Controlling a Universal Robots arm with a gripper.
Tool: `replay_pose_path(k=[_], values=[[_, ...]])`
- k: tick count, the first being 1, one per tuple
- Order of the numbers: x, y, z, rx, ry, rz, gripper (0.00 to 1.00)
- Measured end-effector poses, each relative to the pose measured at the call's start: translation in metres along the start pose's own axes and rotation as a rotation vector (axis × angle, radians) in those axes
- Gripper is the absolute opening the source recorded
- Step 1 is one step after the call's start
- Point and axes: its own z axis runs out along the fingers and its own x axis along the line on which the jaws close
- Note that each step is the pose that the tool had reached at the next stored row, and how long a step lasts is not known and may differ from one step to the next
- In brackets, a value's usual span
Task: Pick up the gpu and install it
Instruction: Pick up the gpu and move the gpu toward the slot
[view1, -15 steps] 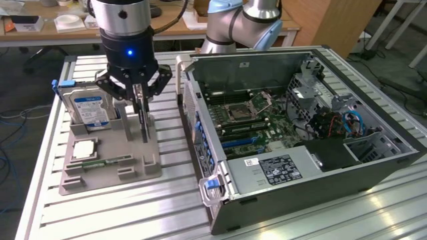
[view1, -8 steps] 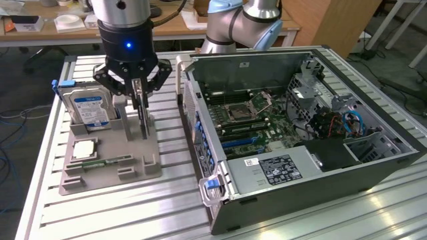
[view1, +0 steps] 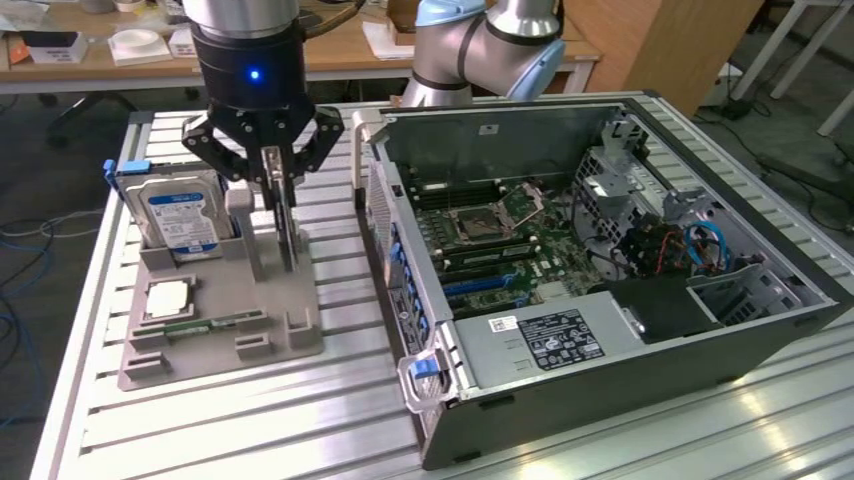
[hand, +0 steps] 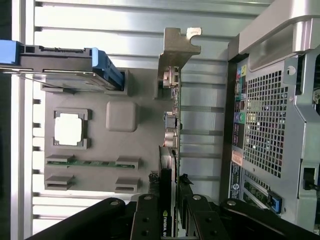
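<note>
While the gpu is held upright above the grey holder, the gripper hangs directly over it with its black fingers brought in against the two faces of the card, pinching its upper edge. Seen from the wrist view, the card runs edge-on between the fingers, and its silver metal bracket sits at the end away from them. The card's lower edge is above the holder, so it has been lifted clear. On the exterior view's left of the card, the same holder carries a hard drive with a blue label, standing upright in its own slot. A square processor chip lies flat in a recess, and just beside it a narrow green memory stick is in a further recess. The holder rests on a slatted aluminium table. To the exterior view's right of the holder, close but apart from it, an open computer case lies on its side with the motherboard facing up. A blue latch sits on the case wall nearest the holder.
</note>
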Motion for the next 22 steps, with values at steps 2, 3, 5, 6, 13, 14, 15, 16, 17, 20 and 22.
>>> replay_pose_path(k=[2, 3, 5, 6, 13, 14, 15, 16, 17, 20, 22], values=[[0.000, 0.0000, -0.0024, 0.0001, 0.0001, 0.000, 0.26], [0.000, 0.0001, -0.0036, 0.0001, 0.0001, 0.000, 0.26], [0.000, 0.0001, -0.0060, 0.0001, 0.0000, 0.000, 0.26], [0.000, 0.0001, -0.0073, 0.0001, 0.0001, 0.000, 0.26], [0.000, 0.0003, -0.0165, 0.0000, 0.0000, 0.000, 0.26], [0.000, 0.0004, -0.0181, 0.0001, 0.0001, 0.000, 0.26], [0.000, 0.0004, -0.0195, 0.0001, 0.0001, 0.000, 0.26], [0.000, 0.0005, -0.0212, 0.0001, 0.0000, 0.000, 0.26], [0.000, 0.0005, -0.0228, 0.0000, 0.0000, 0.000, 0.26], [0.000, 0.0006, -0.0282, 0.0001, 0.0001, 0.000, 0.26], [0.000, 0.0007, -0.0322, 0.0000, 0.0000, 0.000, 0.26]])
